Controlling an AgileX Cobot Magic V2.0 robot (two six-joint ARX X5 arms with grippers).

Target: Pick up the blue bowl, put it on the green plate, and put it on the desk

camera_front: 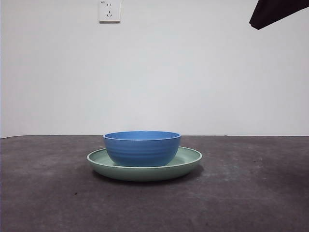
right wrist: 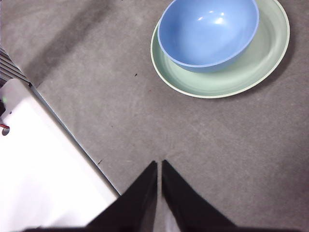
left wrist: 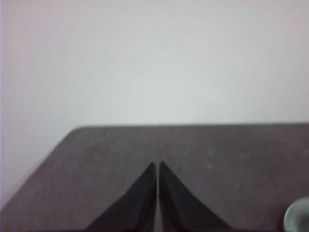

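Observation:
The blue bowl (camera_front: pixel 142 147) (right wrist: pixel 207 31) sits upright inside the green plate (camera_front: pixel 189 160) (right wrist: pixel 251 67), which rests on the dark desk (camera_front: pixel 251 193) (right wrist: pixel 145 111). The bowl sits a little off the plate's centre. My right gripper (right wrist: pixel 159 163) is shut and empty, hovering above the desk well clear of the plate; it shows as a black tip (camera_front: pixel 273 12) at the front view's top right. My left gripper (left wrist: pixel 158 164) is shut with nothing in it, facing the wall, with only the plate's edge (left wrist: pixel 297 217) in sight.
A white wall with a socket (camera_front: pixel 109 10) stands behind the desk. The desk's edge and a white surface (right wrist: pixel 43 174) lie close to my right gripper.

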